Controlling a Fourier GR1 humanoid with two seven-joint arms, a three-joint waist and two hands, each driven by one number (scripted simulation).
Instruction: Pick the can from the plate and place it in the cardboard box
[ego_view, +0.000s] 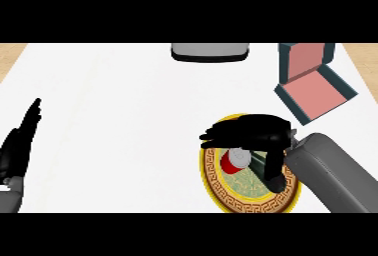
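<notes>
A red can (234, 162) with a silver top lies on a round plate (244, 202) with a yellow patterned rim, low and right of centre. My right hand (247, 132) hovers over the plate's far side, its fingers spread above the can and its thumb reaching down beside it on the right. The fingers are not closed round the can. The box (314, 95), dark teal outside and pink inside, lies open at the upper right. My left hand (22, 140) rests open at the left edge, fingers up.
A grey rounded object (210, 52) sits at the counter's far edge, above centre. The white counter top (118, 125) stretches between my left hand and the plate. Wooden floor shows at the upper corners.
</notes>
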